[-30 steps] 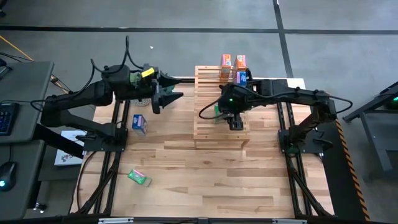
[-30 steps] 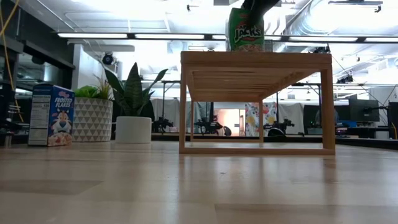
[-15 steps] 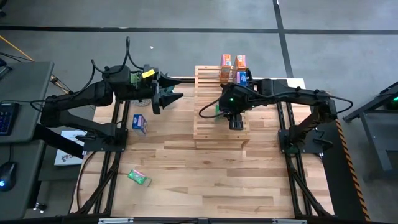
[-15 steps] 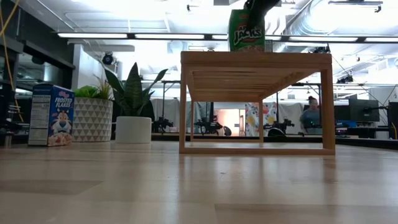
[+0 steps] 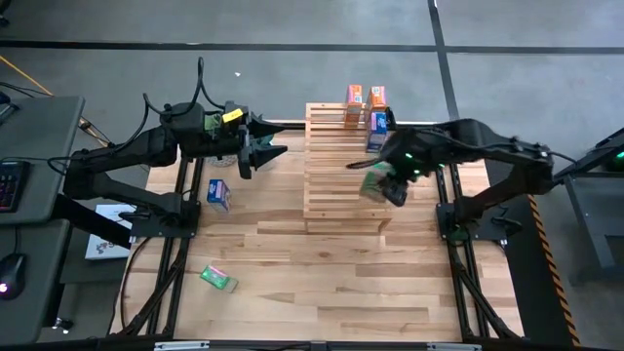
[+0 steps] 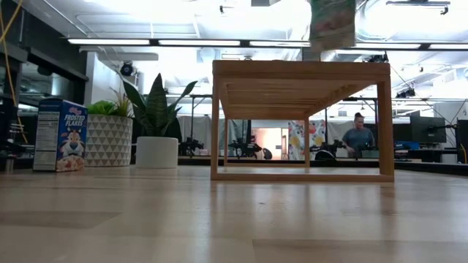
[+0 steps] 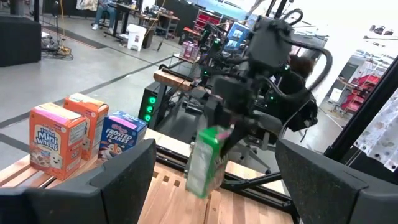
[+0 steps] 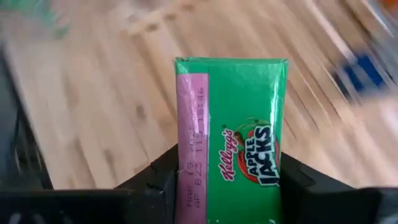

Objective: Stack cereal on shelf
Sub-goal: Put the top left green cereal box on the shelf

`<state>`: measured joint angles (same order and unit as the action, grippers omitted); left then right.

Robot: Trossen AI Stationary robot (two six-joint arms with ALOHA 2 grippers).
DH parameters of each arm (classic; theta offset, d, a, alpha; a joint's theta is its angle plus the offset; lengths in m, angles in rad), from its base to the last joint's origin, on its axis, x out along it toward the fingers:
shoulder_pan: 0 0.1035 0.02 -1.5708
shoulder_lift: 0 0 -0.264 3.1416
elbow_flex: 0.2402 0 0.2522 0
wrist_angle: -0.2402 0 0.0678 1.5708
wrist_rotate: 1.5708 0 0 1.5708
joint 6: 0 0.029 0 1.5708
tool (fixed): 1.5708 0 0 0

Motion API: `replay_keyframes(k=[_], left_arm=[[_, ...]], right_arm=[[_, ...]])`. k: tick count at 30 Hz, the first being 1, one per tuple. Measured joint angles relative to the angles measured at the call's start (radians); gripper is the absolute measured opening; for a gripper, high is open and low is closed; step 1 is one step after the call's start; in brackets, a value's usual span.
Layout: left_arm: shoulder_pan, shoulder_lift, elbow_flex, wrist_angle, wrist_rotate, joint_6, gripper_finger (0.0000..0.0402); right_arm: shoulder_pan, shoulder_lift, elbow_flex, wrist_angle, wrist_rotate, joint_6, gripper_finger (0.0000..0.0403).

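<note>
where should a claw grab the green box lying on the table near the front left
The green box lies flat on the table, turned at an angle, nothing beside it. Come straight down from above with the claw turned to span its two long edges at mid-length. The left claw hovers open nearest; the right claw holds another green box.

- held cereal box (image 8: pixel 230 140): green, pink side panel, red/white Apple Jacks logo
- two boxes (image 5: pixel 366 97) at shelf's far end: orange; one (image 5: pixel 378 121) beside them: blue
- tabletop boxes: blue (image 5: pixel 218 194); green (image 5: pixel 218 279)
- shelf (image 5: pixel 329 166): light wood slats
- planter (image 6: pixel 108 139): white, triangle pattern
</note>
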<state>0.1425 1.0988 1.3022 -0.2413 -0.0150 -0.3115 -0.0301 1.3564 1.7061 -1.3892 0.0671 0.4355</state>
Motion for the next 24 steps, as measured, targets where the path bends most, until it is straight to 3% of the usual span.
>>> replay_keyframes(k=[6, 9, 24], left_arm=[[0.000, 0.000, 0.000, 0.004, 0.000, 0.000, 0.0319], [0.000, 0.000, 0.000, 0.006, 0.000, 0.000, 0.0319], [0.000, 0.000, 0.000, 0.008, 0.000, -0.011, 0.0319]], right_arm=[[0.100, -0.027, 0.000, -0.191, 0.277, 0.589, 0.0150], [0.115, -0.022, -0.014, -0.159, 0.388, 0.827, 0.0150], [0.031, 0.119, -0.014, -0.181, 0.400, 1.048, 0.0150]])
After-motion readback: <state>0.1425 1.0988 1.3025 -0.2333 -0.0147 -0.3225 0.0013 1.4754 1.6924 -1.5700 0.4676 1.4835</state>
